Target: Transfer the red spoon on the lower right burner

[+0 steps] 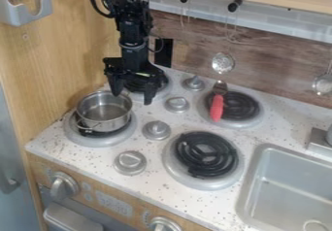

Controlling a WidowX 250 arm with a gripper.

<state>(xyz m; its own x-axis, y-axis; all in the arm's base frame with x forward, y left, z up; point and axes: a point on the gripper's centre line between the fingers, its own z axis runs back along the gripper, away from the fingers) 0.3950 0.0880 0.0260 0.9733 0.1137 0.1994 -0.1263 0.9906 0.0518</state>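
Handling red spoon (218, 99): prob. light, stiff, poss. slick; grip mid red handle (216, 109), bowl end may swing. Lies on rear burner (241, 106), behind lower R burner (206, 155). Pincer (133, 91) wide, empty, back-L of lower R burner.

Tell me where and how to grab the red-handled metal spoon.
I'd grip the red handle mid-length, bringing the black gripper straight down and closing left-to-right across it. The handle is long and narrow and points toward the camera, over the left part of the upper right black coil burner.
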